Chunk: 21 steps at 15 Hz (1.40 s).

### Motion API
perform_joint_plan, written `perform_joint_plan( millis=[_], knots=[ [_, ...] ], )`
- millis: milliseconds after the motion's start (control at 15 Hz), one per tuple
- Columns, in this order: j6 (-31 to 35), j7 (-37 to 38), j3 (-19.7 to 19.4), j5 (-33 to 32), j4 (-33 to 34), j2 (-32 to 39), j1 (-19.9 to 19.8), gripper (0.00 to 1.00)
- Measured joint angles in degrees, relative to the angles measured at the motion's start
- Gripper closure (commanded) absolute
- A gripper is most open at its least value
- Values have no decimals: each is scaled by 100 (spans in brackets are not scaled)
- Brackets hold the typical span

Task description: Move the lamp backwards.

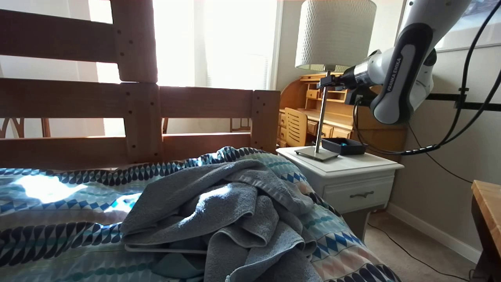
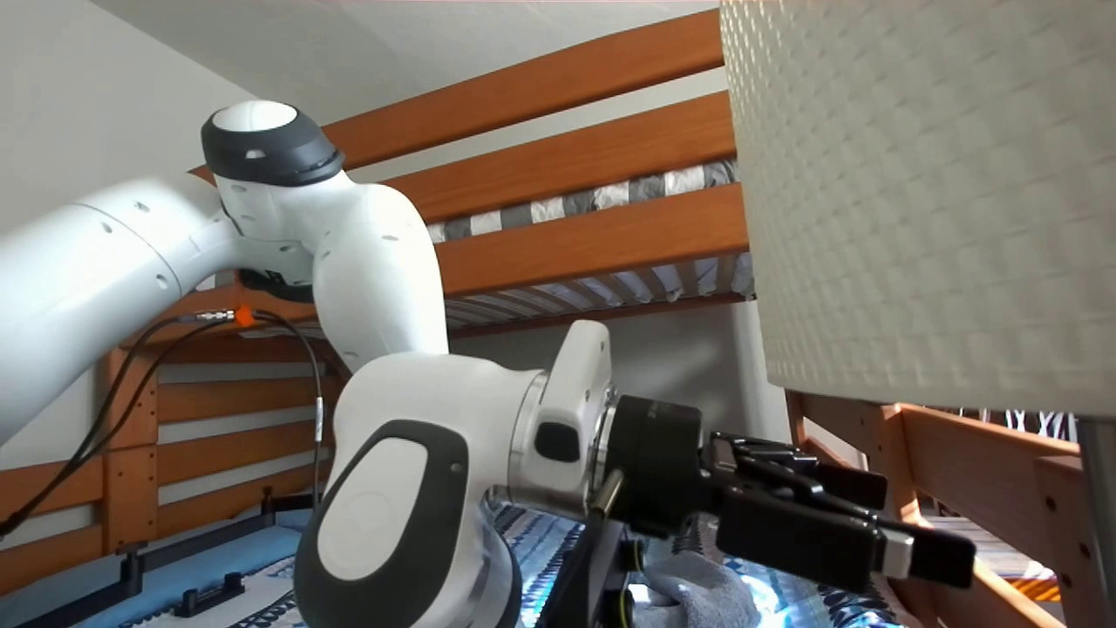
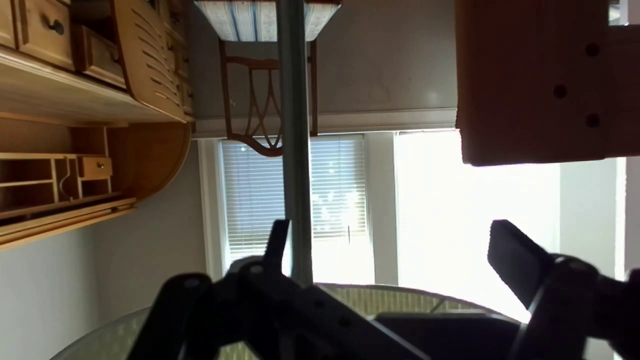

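In an exterior view, see the big bed (image 1: 143, 125) from six round to eleven o'clock, with no part in this job. At two o'clock, see the arm (image 1: 403, 78), bent to reach in from the side, likely for want of room up top. Between three and four o'clock, find the white stand (image 1: 340, 196), flat on top to hold things up. On it, find the lamp (image 1: 334, 43), going up to one o'clock, with a flat base (image 1: 327, 156) to keep from falling. Keep off the shade (image 2: 942, 201): maybe too fat to hold and easy to dent. Go for the stem (image 1: 321, 117) instead: thin and easy to grab, but gripped so high, perhaps easy to tip. Watch the black tray (image 1: 352, 150), just beside the base at about two o'clock from it, maybe in the way.

In the wrist view, shown upside down, see the claw (image 3: 392, 230) spread wide, with hold of nothing. See the stem in the gap between the fingers (image 3: 276, 242), near the one at seven o'clock and well apart from the one near four. Cannot tell if touching, or whether around the stem or a little short of it. Probably lining up for a grab, with the move not yet done. Next, likely centre the gap, squeeze, slide slowly.
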Motion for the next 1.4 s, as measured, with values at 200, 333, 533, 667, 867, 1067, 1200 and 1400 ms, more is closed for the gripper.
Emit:
perform_joint_plan(
  millis=[200,333,533,667,867,1067,1200,1400],
  knots=[
    [-89,-149,12,356,135,-175,-58,0],
    [-116,-239,19,610,153,-296,-63,0],
    [-116,-283,50,828,168,-496,-84,0],
    [-116,-291,68,958,205,-633,-123,0],
    [-116,-291,100,1038,308,-794,-227,0],
    [-116,-291,146,1052,446,-902,-335,0],
    [-123,-291,178,1077,558,-950,-387,0],
    [-210,-291,208,1188,745,-1026,-443,0]
  ],
)
